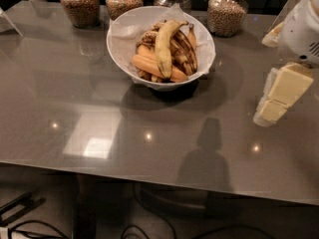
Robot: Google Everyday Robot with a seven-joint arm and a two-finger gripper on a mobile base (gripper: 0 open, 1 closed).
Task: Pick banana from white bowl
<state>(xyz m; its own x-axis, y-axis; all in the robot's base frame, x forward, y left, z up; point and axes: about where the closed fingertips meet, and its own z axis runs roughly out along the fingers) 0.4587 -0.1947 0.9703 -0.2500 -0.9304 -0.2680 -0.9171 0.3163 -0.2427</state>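
Note:
The banana [164, 46] is long, curved and yellow-green. It lies on top of the pile in the white bowl [122, 44], running from the far rim toward the near rim. Smaller orange bananas [149, 65] and brown-streaked ones [184, 49] lie beside and under it. The bowl is lined with crumpled white paper and stands at the far middle of the grey table [99, 118]. My gripper [280, 94], cream-coloured, hangs at the right edge of the view, to the right of the bowl and nearer than it. It is apart from the bowl and holds nothing that I can see.
Several glass jars of grains [79, 4] stand in a row behind the bowl. The white arm housing [301, 31] is at the upper right. The table's near edge [149, 176] runs across the bottom, with cables on the floor below.

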